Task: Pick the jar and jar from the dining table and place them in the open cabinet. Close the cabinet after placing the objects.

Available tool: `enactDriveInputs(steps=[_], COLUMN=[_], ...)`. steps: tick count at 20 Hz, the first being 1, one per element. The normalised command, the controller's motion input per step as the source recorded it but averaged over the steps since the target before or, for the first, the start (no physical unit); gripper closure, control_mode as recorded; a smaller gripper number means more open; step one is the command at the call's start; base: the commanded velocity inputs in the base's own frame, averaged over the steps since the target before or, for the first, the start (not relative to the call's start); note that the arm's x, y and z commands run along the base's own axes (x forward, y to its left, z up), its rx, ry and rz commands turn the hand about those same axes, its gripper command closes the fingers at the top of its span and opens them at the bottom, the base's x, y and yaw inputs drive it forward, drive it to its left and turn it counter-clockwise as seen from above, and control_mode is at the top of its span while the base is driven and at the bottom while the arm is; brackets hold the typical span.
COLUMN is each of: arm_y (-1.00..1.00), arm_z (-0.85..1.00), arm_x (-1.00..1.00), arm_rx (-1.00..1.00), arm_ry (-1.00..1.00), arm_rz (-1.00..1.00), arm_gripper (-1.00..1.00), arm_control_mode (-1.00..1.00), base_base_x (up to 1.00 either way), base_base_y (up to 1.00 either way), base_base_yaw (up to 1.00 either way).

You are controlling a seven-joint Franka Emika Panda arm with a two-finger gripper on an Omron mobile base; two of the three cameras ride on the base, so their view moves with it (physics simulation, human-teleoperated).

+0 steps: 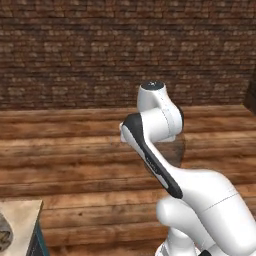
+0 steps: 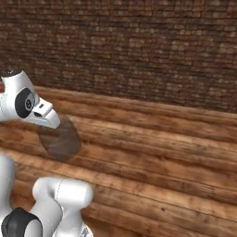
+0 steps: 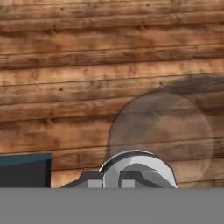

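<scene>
One smoky grey jar (image 3: 159, 131) in the closed gripper (image 3: 127, 177), above floorboards (image 3: 65, 65).

Stone top (image 1: 20, 220) cut by frame corner, end effector (image 3: 136, 173) tips hidden

**Brown brick, warm wood, white arm**

A wall (image 1: 100, 45) of dark brown brick backs a floor (image 2: 162, 152) of reddish-brown planks. The arm (image 1: 160, 120) is white with dark joints. A smoky grey translucent jar (image 3: 162, 131) shows, and a beige, possibly marbled, surface (image 1: 20, 220).
</scene>
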Motion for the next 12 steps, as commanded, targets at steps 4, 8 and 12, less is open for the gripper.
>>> enactDriveInputs(steps=[4,8,12], arm_y=[0.0,0.0,0.0], arm_z=[0.0,0.0,0.0], arm_x=[0.0,0.0,0.0], arm_rx=[0.0,0.0,0.0], arm_ry=[0.0,0.0,0.0], arm_rz=[0.0,0.0,0.0], arm_gripper=[1.0,1.0,1.0], arm_control_mode=[1.0,1.0,1.0], base_base_x=[0.0,0.0,0.0], base_base_y=[-0.43,-0.4,-0.4], base_base_yaw=[-0.47,-0.48,-0.47])
